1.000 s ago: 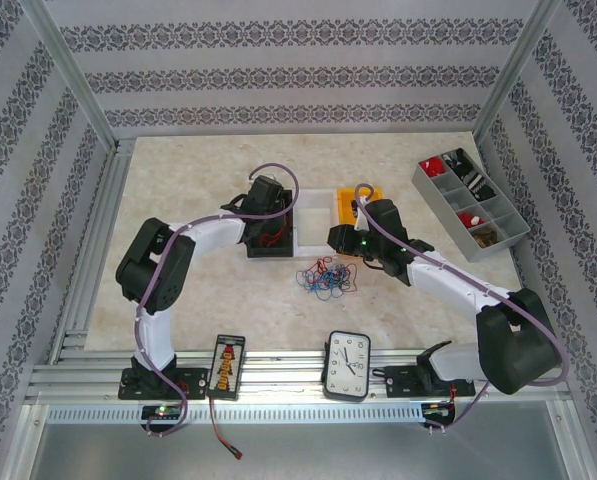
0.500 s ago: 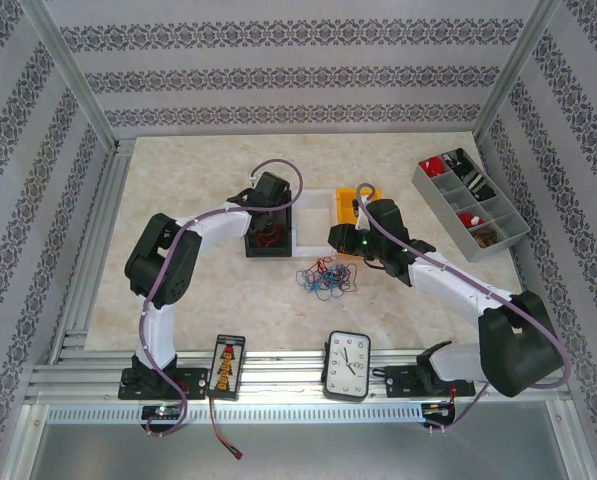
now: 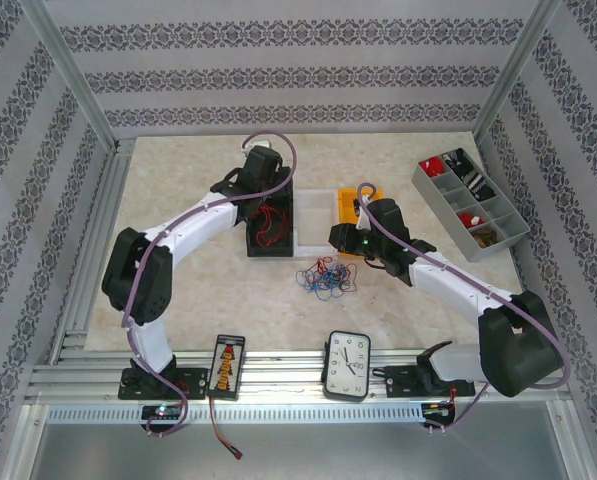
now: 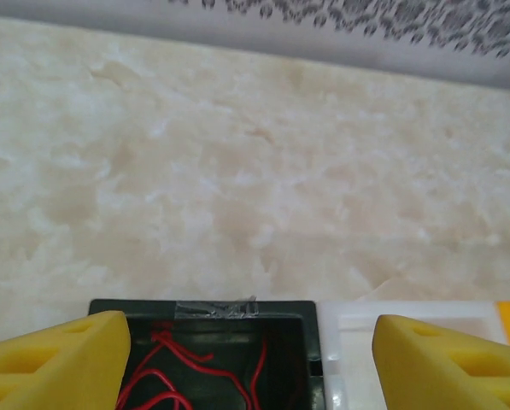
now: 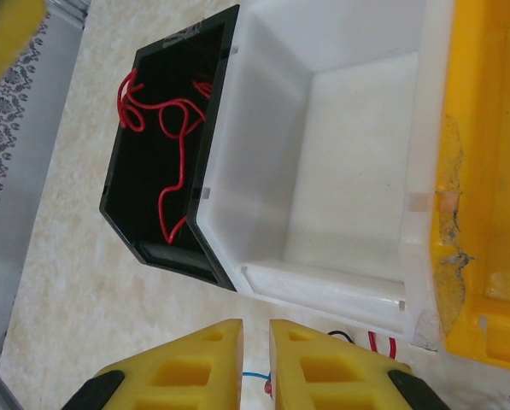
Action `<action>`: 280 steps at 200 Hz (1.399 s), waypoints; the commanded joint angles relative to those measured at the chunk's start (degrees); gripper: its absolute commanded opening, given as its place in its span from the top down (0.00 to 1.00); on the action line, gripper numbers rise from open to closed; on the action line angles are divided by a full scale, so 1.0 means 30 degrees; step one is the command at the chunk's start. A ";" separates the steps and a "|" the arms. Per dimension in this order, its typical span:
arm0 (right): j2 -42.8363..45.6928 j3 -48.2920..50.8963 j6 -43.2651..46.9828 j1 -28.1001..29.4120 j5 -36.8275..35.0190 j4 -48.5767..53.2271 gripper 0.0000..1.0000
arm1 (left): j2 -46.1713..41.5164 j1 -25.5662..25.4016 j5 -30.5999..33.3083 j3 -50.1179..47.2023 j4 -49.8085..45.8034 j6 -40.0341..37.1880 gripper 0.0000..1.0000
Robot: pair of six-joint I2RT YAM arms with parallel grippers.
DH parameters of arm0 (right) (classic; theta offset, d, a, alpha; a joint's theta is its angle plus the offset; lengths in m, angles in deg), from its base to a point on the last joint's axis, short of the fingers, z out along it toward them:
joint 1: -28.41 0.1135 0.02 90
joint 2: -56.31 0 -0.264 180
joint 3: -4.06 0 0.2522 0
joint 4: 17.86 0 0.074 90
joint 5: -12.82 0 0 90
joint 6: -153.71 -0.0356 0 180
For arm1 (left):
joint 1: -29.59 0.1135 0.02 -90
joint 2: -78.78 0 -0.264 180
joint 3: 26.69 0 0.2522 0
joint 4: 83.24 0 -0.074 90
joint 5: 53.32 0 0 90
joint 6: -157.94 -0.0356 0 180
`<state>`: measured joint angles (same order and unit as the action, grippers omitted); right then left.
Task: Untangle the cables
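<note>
The cables (image 3: pixel 326 278) lie as a tangled bunch of red, blue and black strands on the table in front of the bins. Several red strands (image 3: pixel 268 225) lie inside the black bin (image 4: pixel 301 312), also visible as red strands (image 5: pixel 165 120). My left gripper (image 3: pixel 267 198) hovers over that bin; its yellow fingers (image 4: pixel 58 359) stand wide open and hold nothing. My right gripper (image 5: pixel 255 342) is near the white bin's front corner, shut to a narrow slit. A blue strand (image 5: pixel 253 373) shows through the slit, and I cannot tell whether it is pinched.
A white bin (image 3: pixel 315 213) and an orange bin (image 3: pixel 354 203) stand in a row right of the black bin. A grey compartment tray (image 3: pixel 433 190) sits at the far right. A black device (image 3: pixel 226 365) and a clock (image 3: pixel 347 365) lie on the front rail.
My left arm has risen and swung toward the back, off the black bin, uncovering the red strands inside. The right arm and the bunch have not moved.
</note>
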<state>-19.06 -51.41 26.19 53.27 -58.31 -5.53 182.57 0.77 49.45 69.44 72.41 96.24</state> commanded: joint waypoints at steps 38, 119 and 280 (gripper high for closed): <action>0.0281 0.0375 0.0162 0.0188 -0.0552 0.0199 0.80 | -0.2244 -0.0345 -0.1001 -0.3046 0.1084 -0.0149 0.22; 0.1674 0.2248 0.1964 0.1654 -0.3038 0.2921 0.74 | -0.4101 -0.4017 -1.0627 -0.8550 0.1395 -0.5607 0.22; -0.0225 0.3708 0.2780 0.0446 -0.1706 0.3450 0.66 | -0.0199 -0.5211 -1.1203 -0.5072 -0.0275 -0.6565 0.36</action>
<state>-20.16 -41.16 33.71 55.13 -64.10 4.48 180.43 -13.52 16.95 52.28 75.33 78.33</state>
